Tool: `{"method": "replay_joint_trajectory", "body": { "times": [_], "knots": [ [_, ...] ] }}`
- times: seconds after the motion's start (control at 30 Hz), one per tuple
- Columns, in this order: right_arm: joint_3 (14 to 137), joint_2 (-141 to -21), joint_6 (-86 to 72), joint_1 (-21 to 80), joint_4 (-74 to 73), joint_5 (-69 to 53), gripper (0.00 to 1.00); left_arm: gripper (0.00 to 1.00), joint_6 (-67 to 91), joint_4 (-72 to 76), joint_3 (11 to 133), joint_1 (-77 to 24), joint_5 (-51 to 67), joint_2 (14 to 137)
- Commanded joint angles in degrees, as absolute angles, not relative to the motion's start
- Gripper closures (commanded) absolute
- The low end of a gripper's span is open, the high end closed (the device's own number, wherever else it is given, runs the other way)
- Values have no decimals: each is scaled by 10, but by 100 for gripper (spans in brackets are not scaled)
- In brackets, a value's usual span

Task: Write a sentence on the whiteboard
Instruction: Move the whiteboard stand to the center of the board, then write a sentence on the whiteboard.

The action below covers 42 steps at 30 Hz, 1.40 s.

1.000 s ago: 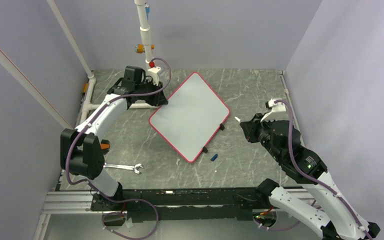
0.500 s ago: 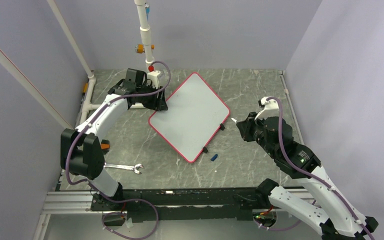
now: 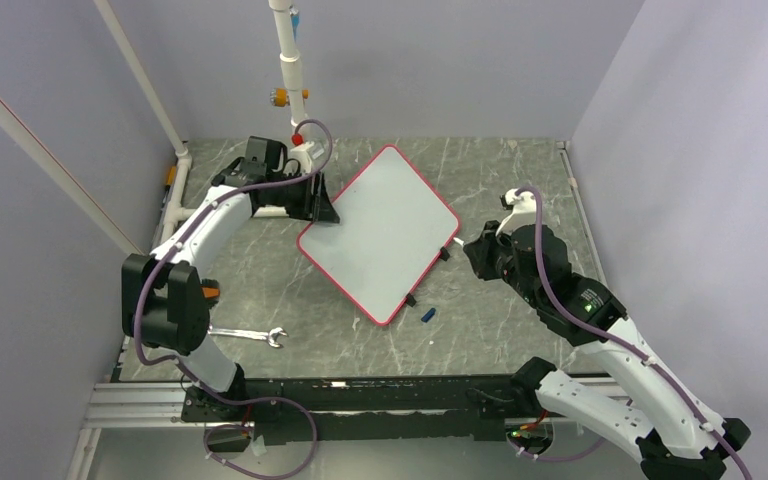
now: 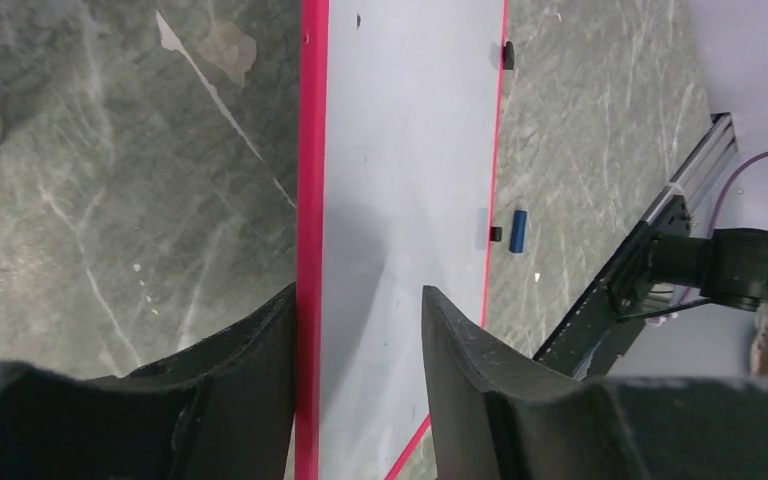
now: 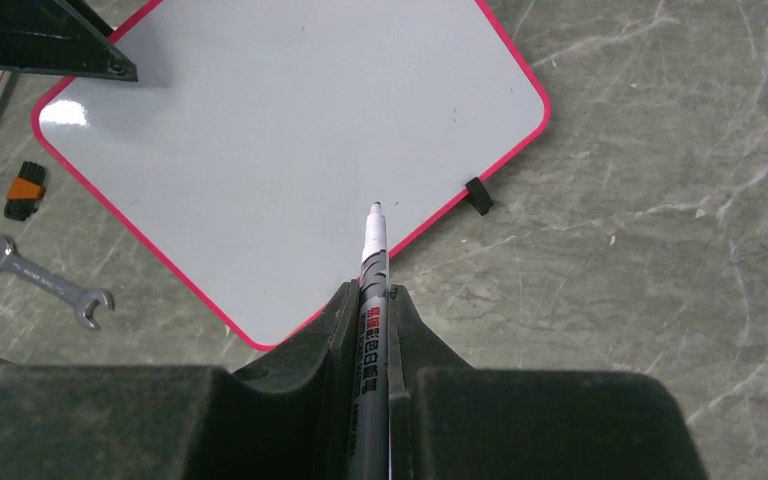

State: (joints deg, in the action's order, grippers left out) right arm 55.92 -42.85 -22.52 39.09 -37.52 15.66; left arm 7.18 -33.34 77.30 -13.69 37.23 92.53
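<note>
The whiteboard (image 3: 380, 232) is tilted over the table, turned like a diamond, its red border all round. Its face is blank in every view, and no sentence shows on it (image 5: 290, 130). My left gripper (image 3: 322, 208) stands open at the board's left corner. In the left wrist view the red edge (image 4: 310, 180) runs between the fingers, close beside the left finger (image 4: 260, 360). My right gripper (image 5: 372, 292) is shut on a grey marker (image 5: 374, 262), uncapped tip forward. The tip hovers over the board's near right edge, by a black foot (image 5: 477, 195).
A small blue cap (image 3: 427, 314) lies on the table just off the board's near corner. A silver wrench (image 3: 248, 335) and an orange-and-black piece (image 3: 209, 293) lie at the left. A white pipe frame (image 3: 290, 60) rises behind the left arm.
My left gripper has opened at the board's left corner. My right arm has carried the marker leftward, up to the board's right edge. The board has stayed put.
</note>
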Motion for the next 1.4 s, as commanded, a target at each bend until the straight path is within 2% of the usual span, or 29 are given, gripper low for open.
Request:
{"method": "replay_joint_trajectory", "body": {
  "times": [0.0, 0.17, 0.33, 0.5, 0.73, 1.03, 1.37],
  "knots": [
    [575, -431, -228, 392, -342, 143, 100, 53, 94, -346, 798, -133, 424, 947],
    [573, -434, -231, 392, -340, 139, 100, 67, 105, -333, 797, -126, 453, 952],
    [571, -434, -232, 392, -341, 137, 100, 87, 95, -336, 805, -126, 462, 948],
    [569, -434, -230, 392, -339, 135, 100, 100, 76, -344, 819, -126, 460, 933],
    [555, -438, -202, 391, -308, 81, 100, 100, 56, -348, 837, -129, 487, 928],
    [562, -508, -160, 393, -251, -67, 100, 100, 18, -390, 896, -171, 463, 961],
    [626, -617, -173, 441, -203, -78, 100, 100, 38, -379, 890, -172, 416, 956]
  ]
}}
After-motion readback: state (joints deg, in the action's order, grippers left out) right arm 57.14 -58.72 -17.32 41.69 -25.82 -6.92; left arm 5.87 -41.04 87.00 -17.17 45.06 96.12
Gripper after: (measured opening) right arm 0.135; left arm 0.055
